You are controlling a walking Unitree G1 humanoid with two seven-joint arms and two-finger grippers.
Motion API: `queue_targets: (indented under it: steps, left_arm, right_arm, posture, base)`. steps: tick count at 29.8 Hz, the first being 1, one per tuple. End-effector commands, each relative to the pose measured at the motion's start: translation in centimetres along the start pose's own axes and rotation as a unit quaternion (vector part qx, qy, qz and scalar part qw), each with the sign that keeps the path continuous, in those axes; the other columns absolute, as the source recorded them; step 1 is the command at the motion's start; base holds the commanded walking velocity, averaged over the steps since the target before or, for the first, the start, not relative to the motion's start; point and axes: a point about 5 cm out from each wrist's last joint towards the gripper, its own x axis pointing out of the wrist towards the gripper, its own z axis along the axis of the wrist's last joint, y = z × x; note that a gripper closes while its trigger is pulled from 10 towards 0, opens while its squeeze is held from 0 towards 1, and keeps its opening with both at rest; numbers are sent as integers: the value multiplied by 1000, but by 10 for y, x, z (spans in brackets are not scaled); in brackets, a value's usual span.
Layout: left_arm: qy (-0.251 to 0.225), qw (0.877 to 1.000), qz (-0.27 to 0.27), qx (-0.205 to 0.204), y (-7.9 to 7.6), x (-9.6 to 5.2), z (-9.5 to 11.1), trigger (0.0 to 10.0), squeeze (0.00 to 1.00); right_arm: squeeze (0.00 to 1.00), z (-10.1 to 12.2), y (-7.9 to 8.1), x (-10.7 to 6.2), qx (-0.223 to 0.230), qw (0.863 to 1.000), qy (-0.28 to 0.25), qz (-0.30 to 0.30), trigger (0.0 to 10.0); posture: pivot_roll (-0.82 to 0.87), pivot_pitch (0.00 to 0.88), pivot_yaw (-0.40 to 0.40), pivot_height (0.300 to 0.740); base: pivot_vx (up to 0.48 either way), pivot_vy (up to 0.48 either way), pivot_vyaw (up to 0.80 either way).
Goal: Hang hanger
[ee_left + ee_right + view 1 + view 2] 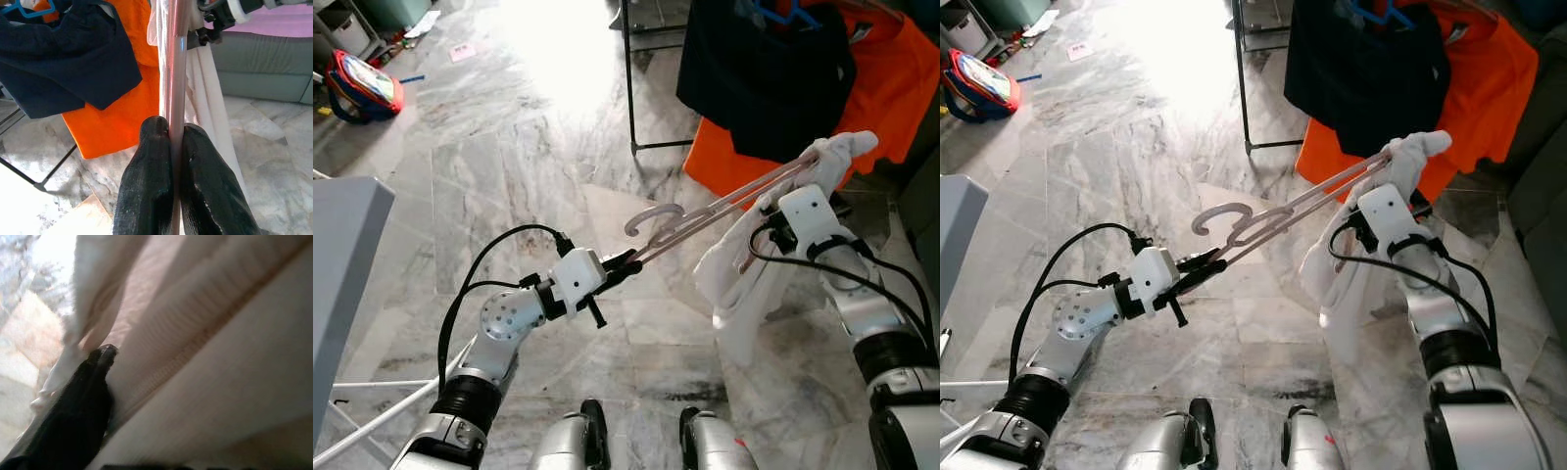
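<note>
I am pinching the pink hanger (705, 217) near its hook with my left gripper (625, 262), fingers closed flat on its bar, keeping it tilted. My right gripper (781, 201) is buried in the white garment (744, 284); I cannot tell its fingers' spread. The clothes rack (630, 88) is standing farther off.

Pale pink plastic hanger (705, 217), held off the floor & tilted, hook end low toward robot's left, far end up at right w/ a white garment (744, 274) draped over it.
</note>
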Motion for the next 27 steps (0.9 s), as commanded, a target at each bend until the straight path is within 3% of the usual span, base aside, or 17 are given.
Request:
queue_targets:
  steps: [1, 9, 27]
  left_arm:
    - [-11, 1000, 3, -1, 0, -3, 3, 0, 0]
    - [-9, 1000, 1, -4, -4, -3, 5, 0, 0]
    - [9, 1000, -8, 2, -5, -3, 0, 0, 0]
  right_arm:
    - [0, -4, 2, 0, 25, 1000, 10, -6, 0]
    - [0, -6, 2, 3, 79, 997, 11, -26, 0]
    - [0, -24, -23, -12, 119, 991, 6, -58, 0]
  posture:
    - [-56, 257, 57, 740]
    - [-53, 253, 51, 740]
    - [-82, 250, 64, 740]
  base:
    - [0, 0, 0]
    - [0, 0, 0]
    - [0, 0, 0]
